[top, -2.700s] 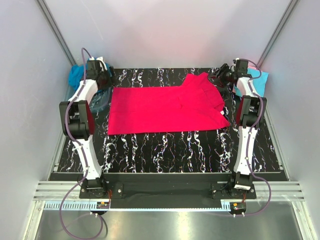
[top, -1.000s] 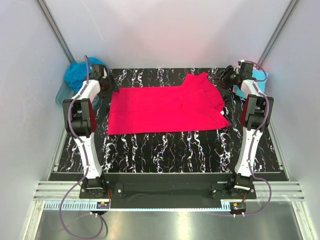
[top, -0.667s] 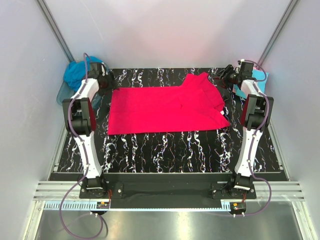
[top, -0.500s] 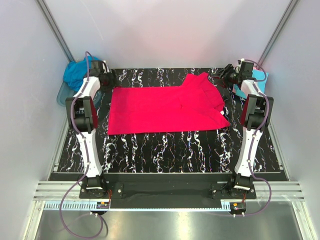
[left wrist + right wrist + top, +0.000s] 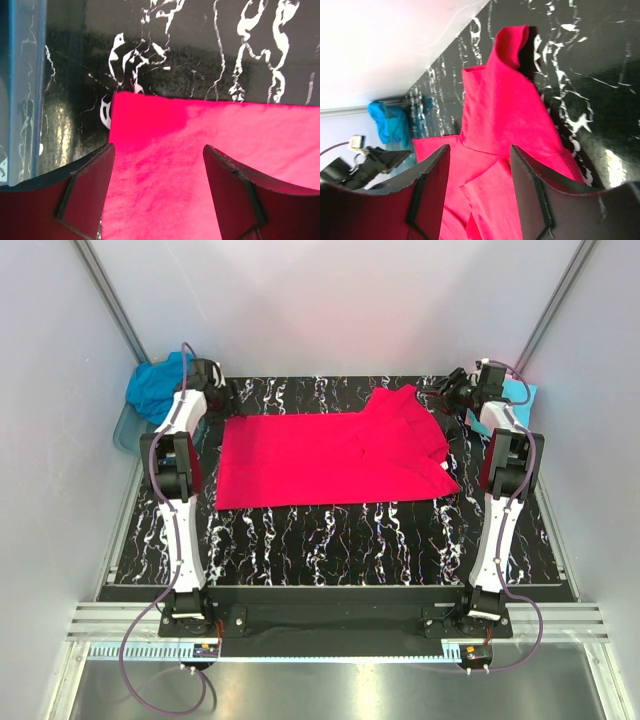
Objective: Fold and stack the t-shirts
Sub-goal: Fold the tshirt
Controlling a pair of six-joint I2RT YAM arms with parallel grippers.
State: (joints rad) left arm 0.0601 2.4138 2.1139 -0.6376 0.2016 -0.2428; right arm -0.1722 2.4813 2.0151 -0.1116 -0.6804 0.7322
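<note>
A bright pink-red t-shirt [image 5: 330, 455] lies flat on the black marbled table [image 5: 330, 530], with its sleeve end bunched up at the back right. My left gripper [image 5: 224, 396] hovers open above the shirt's back left corner [image 5: 117, 97], nothing between its fingers [image 5: 85, 195]. Over the raised sleeve [image 5: 505, 85] at the back right my right gripper [image 5: 455, 390] stands open and empty. A teal-blue t-shirt [image 5: 155, 385] lies heaped at the far left. At the far right lies a light cyan t-shirt [image 5: 520, 392], partly hidden by the right arm.
A clear bluish plastic tub [image 5: 25, 75] stands just left of the red shirt's corner, and the teal-blue shirt rests in it. Grey walls close in the table on three sides. Bare marbled surface shows in front of the shirt.
My left arm has swung from the tub's edge to the right, bringing its gripper over the red shirt's back left corner. The right arm and the shirt have stayed put.
</note>
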